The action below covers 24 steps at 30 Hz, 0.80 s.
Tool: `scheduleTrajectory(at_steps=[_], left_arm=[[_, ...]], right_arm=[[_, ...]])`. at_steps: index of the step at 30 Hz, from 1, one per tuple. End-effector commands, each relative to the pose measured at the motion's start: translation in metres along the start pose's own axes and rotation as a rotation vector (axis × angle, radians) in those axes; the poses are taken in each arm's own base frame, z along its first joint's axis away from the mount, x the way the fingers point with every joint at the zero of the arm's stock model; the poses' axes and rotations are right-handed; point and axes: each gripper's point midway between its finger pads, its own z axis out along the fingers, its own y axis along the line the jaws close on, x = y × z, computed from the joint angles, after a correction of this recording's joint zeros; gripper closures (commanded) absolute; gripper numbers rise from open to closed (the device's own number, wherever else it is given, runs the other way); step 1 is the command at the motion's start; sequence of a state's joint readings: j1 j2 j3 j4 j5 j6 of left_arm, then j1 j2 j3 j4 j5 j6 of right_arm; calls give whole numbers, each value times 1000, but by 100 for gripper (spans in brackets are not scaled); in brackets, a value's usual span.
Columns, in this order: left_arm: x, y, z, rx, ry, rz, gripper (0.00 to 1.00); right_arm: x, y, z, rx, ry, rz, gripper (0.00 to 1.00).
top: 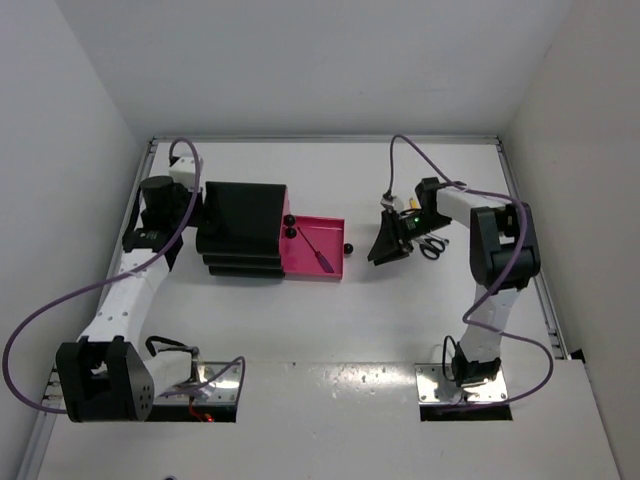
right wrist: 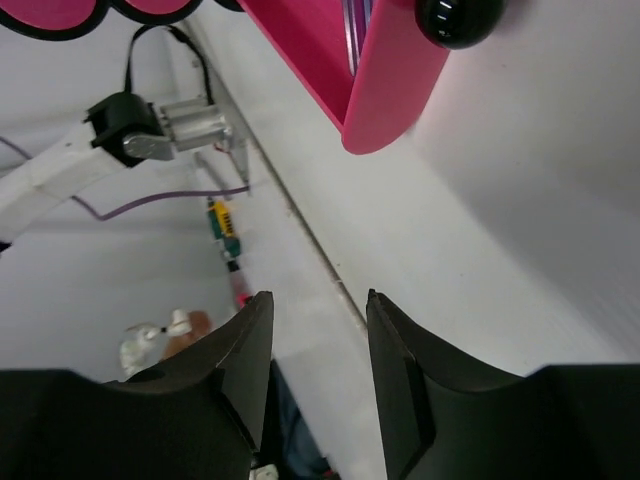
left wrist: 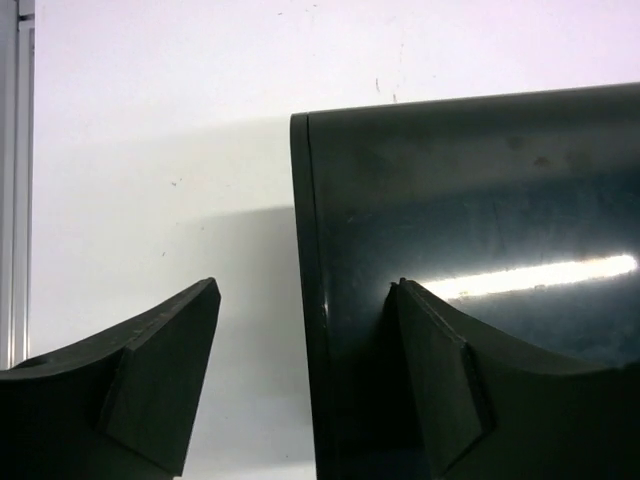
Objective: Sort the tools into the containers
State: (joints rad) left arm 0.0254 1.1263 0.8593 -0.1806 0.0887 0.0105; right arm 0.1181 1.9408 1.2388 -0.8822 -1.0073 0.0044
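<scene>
left jaws at the unit's edge, right jaws empty by the open drawer

left gripper (left wrist: 305, 300): parted, straddling the side edge of the black drawer unit (left wrist: 470, 180). one finger over the unit, the other over bare table (left wrist: 150, 150). daylight on the table side, so not clamped.

right gripper (right wrist: 318, 330): narrow gap, nothing in it. hanging just off the front of the open drawer (right wrist: 390, 90), with its knob (right wrist: 458, 18) close by.

noted from overhead:
- inside that drawer: purple-handled screwdriver (top: 320, 253).
- upper two drawers (top: 284, 228): shut.
- on the table just beside the right gripper, away from the drawer: scissors (top: 432, 245), in no container yet.
- other tools: not made out for certain.

judged step: brace with the left, fetch the scissors with the right.

to do it well:
- close the left squarely on the unit's wall before any push or pull on a drawer, to stop sliding.
- turn the right wrist back toward the scissors and come down over the pivot, with fingers across the closed blades.
- lift clear of the drawer's front lip on the way in.

writing: none legible. no brand or label seen in any view.
</scene>
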Motion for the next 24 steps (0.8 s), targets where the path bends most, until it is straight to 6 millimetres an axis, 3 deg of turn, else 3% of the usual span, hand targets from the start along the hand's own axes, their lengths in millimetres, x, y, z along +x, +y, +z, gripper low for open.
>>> scheduleTrajectory(at_steps=[1, 5, 7, 11, 12, 14, 16, 20, 24], left_arm=[[24, 4, 5, 25, 71, -32, 24], [30, -2, 3, 114, 87, -35, 41], [35, -3, 7, 139, 101, -38, 45], [46, -5, 7, 186, 134, -72, 46], [49, -2, 9, 188, 143, -82, 46], [54, -2, 9, 193, 160, -94, 47], [54, -2, 9, 193, 160, -94, 47], [54, -1, 9, 194, 159, -85, 50], [56, 2, 8, 188, 168, -80, 53]], right_arm=[[-12, 18, 1, -194, -43, -33, 57], [-14, 12, 6, -274, -39, 15, 56], [-18, 7, 5, -284, -42, 23, 55], [-22, -11, 7, -212, -46, 22, 55], [-16, -18, 8, -193, -47, 106, 55], [-30, -38, 11, -106, -119, 73, 55], [-29, -45, 13, -64, -150, 123, 55], [-53, -58, 15, 32, -232, 104, 55], [-60, -62, 27, 18, -246, 144, 54]])
